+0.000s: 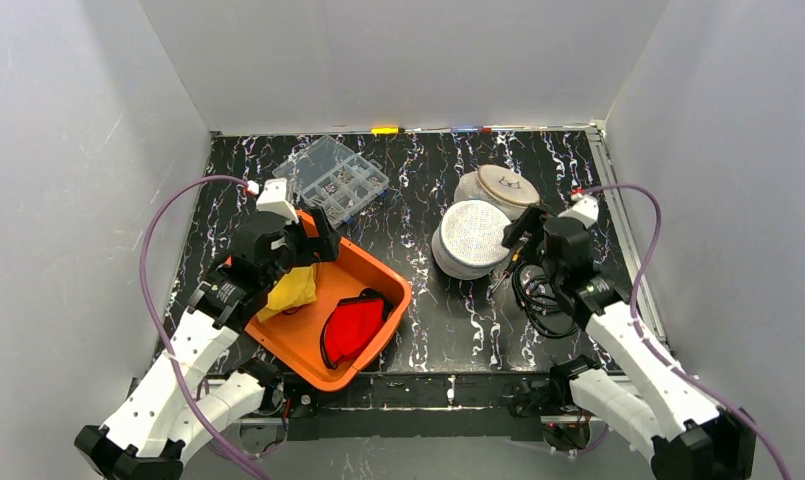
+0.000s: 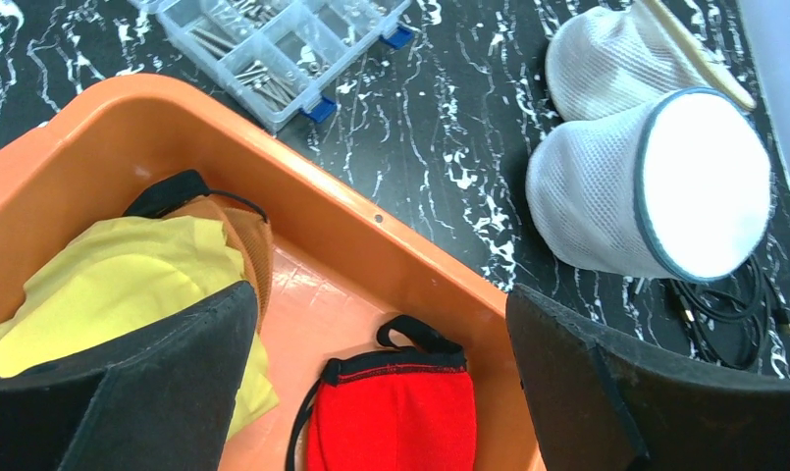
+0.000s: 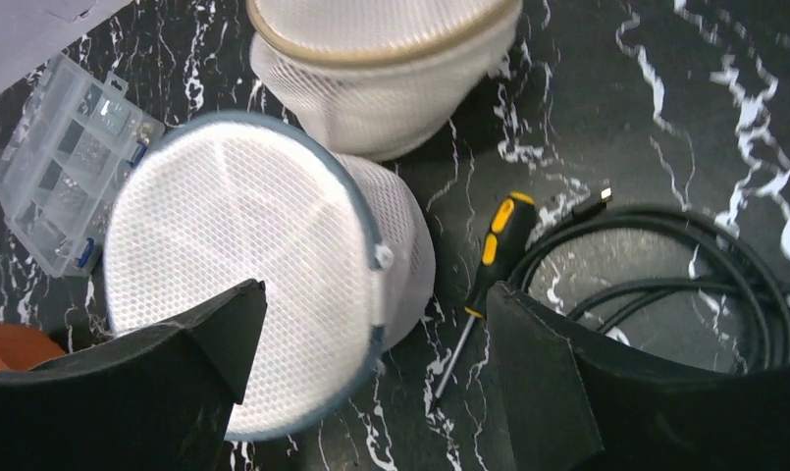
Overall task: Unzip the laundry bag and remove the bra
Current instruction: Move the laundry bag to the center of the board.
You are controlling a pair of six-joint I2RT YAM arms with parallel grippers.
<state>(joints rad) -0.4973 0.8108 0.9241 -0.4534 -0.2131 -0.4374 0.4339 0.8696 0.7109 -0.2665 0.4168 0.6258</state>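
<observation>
Two round white mesh laundry bags lie at centre right. The blue-trimmed bag point(image 1: 471, 238) point(image 2: 656, 196) point(image 3: 243, 265) is zipped shut, with a small zipper pull point(image 3: 381, 257) on its rim. The tan-trimmed bag point(image 1: 500, 187) point(image 3: 391, 59) lies behind it. A red pouch with black trim point(image 1: 356, 325) point(image 2: 395, 417) lies in the orange bin point(image 1: 393, 285) point(image 2: 371, 221). My left gripper point(image 1: 313, 240) point(image 2: 378, 294) is open and empty above the bin. My right gripper point(image 1: 518, 235) point(image 3: 376, 289) is open and empty just right of the blue-trimmed bag.
A yellow cloth point(image 1: 293, 290) point(image 2: 126, 285) lies in the bin over an orange and black garment. A clear parts box point(image 1: 331, 178) point(image 2: 273, 49) sits at the back left. A yellow-handled screwdriver point(image 1: 506, 275) point(image 3: 489, 265) and a coiled black cable point(image 1: 538, 300) point(image 3: 685, 265) lie under my right gripper.
</observation>
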